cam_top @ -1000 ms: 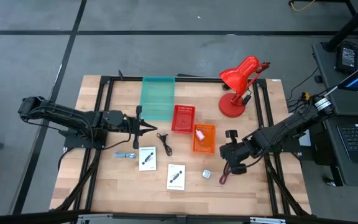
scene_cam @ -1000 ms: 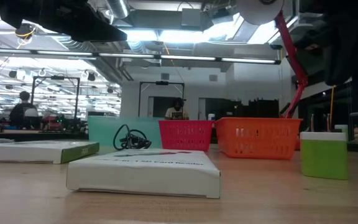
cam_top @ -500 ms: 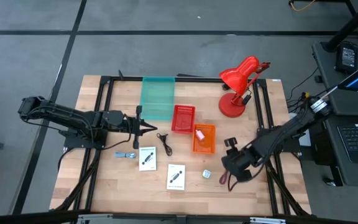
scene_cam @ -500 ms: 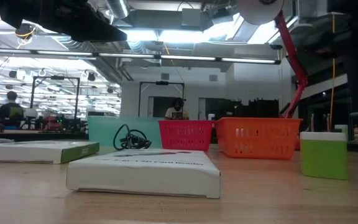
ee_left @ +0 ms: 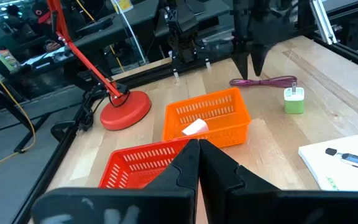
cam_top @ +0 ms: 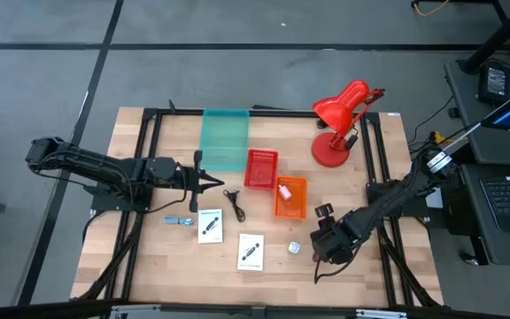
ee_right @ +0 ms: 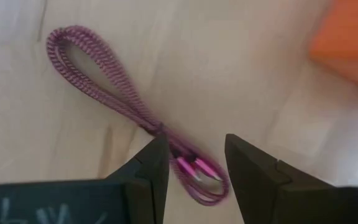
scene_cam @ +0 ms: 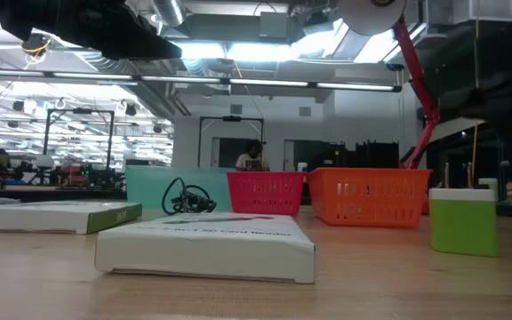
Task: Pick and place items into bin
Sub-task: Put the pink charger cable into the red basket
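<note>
**Right arm lining up on the purple cable**

Right gripper (ee_right: 194, 163) has dropped down and spread its fingers since a second ago; now they straddle the braided purple cable (ee_right: 110, 84), lying on the table near the orange basket (cam_top: 291, 198). Grab looks imminent. Left gripper (ee_left: 198, 163) sits pinched together, idle.

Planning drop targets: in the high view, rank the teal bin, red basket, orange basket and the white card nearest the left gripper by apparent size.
1. Teal bin, clearly largest.
2. Red basket and orange basket: they look about alike, so no ranking between them.
3. White card, smallest of the four.
</note>
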You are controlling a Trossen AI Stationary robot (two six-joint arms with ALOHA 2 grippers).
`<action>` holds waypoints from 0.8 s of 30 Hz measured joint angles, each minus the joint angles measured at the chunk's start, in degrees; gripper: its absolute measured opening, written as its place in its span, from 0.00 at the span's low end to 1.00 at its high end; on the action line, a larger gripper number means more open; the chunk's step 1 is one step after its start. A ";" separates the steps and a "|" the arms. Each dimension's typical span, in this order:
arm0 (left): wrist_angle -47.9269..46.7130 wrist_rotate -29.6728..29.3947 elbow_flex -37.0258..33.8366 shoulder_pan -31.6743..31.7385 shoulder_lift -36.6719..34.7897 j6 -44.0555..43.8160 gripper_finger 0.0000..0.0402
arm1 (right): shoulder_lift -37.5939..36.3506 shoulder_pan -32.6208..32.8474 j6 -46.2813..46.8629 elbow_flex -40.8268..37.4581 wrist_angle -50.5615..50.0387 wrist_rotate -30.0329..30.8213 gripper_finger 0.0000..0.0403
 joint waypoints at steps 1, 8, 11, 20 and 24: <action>0.00 0.00 0.00 0.01 0.00 0.00 0.02 | 0.52 0.01 0.01 -0.02 0.33 -1.24 0.34; 0.00 0.00 0.00 0.02 0.00 0.00 0.01 | 3.56 0.07 1.16 -0.02 1.38 -5.15 0.33; 0.00 0.00 0.00 0.00 0.00 0.00 0.01 | 4.80 0.04 0.09 -0.02 2.02 -5.04 0.32; 0.01 0.00 0.00 0.01 0.00 0.00 0.01 | 7.15 0.06 1.19 0.11 3.76 -5.26 0.32; 0.00 0.00 0.00 0.02 0.00 0.00 0.01 | 7.20 0.07 4.48 0.05 3.83 -5.30 0.32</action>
